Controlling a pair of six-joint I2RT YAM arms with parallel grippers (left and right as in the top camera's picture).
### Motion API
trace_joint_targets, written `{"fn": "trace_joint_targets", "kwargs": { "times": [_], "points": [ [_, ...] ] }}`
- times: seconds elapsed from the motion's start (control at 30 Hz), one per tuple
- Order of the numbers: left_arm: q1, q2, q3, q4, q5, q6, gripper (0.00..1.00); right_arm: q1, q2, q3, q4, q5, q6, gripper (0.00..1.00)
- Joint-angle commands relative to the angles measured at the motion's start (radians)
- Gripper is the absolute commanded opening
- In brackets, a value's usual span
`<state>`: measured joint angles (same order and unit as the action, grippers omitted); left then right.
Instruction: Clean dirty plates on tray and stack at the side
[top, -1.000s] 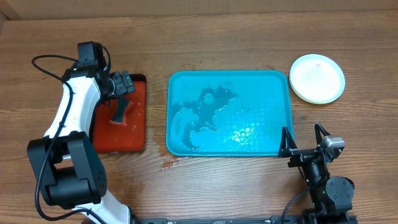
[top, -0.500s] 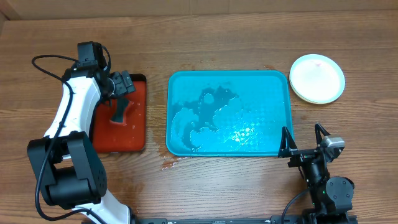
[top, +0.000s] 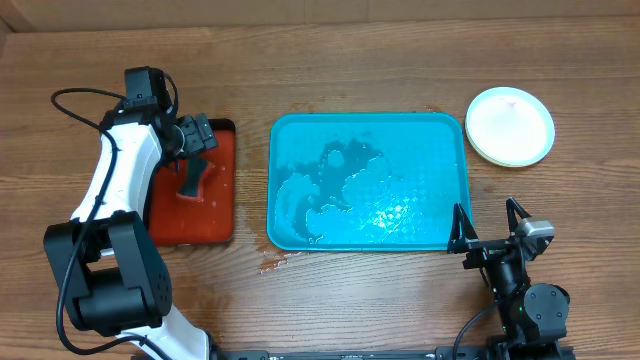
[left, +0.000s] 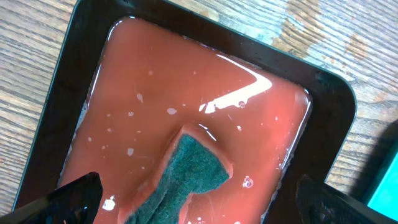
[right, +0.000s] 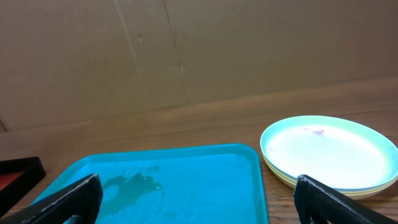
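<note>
The plates (top: 510, 125) sit stacked on the table at the back right, beside the tray, light blue one on top; they also show in the right wrist view (right: 329, 151). The turquoise tray (top: 440, 140) lies mid-table, wet, with no plates on it; it also shows in the right wrist view (right: 205, 180). My left gripper (top: 197, 140) is open above a green sponge (left: 186, 177) lying in the red tray (left: 186, 74). My right gripper (top: 490, 225) is open and empty at the tray's front right corner.
The red tray with black rim (top: 222, 200) stands at the left and holds water. Water drops lie on the wood (top: 272, 262) near the turquoise tray's front left corner. A cardboard wall (right: 186, 50) stands behind the table.
</note>
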<state>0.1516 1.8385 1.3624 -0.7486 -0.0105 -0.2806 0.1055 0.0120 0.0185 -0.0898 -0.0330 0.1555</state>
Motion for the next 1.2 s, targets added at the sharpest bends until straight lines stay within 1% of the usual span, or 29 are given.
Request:
{"fn": "trace_joint_targets", "kwargs": {
  "times": [0.0, 0.23, 0.3, 0.37, 0.5, 0.63, 0.77, 0.9, 1.0, 1.17],
  "points": [
    [0.007, -0.013, 0.014, -0.005, 0.001, 0.012, 1.00, 0.004, -0.009, -0.011, 0.007, 0.013, -0.006, 1.00],
    [-0.017, -0.074, -0.014, -0.002, 0.009, 0.013, 1.00, 0.004, -0.009, -0.011, 0.007, 0.013, -0.006, 1.00],
    [-0.035, -0.133, -0.063, 0.014, 0.002, 0.028, 1.00, 0.004, -0.009, -0.011, 0.007, 0.013, -0.006, 1.00],
    [-0.053, -0.203, -0.138, 0.072, 0.003, 0.052, 1.00, 0.004, -0.009, -0.011, 0.007, 0.013, -0.006, 1.00],
    [-0.077, -0.406, -0.388, 0.293, 0.003, 0.094, 1.00, 0.004, -0.009, -0.011, 0.007, 0.013, -0.006, 1.00],
    [-0.077, -0.644, -0.637, 0.448, 0.009, 0.093, 1.00, 0.004, -0.009, -0.011, 0.007, 0.013, -0.006, 1.00],
    [-0.076, -0.937, -0.836, 0.489, 0.008, 0.093, 1.00, 0.004, -0.009, -0.011, 0.007, 0.013, -0.006, 1.00],
    [-0.076, -1.225, -0.970, 0.492, 0.007, 0.094, 1.00, 0.004, -0.009, -0.011, 0.007, 0.013, -0.006, 1.00],
    [-0.076, -1.360, -1.035, 0.499, 0.002, 0.094, 1.00, 0.004, -0.009, -0.011, 0.007, 0.013, -0.006, 1.00],
    [-0.076, -1.492, -1.136, 0.549, 0.000, 0.093, 1.00, 0.004, -0.009, -0.011, 0.007, 0.013, -0.006, 1.00]
  ]
}}
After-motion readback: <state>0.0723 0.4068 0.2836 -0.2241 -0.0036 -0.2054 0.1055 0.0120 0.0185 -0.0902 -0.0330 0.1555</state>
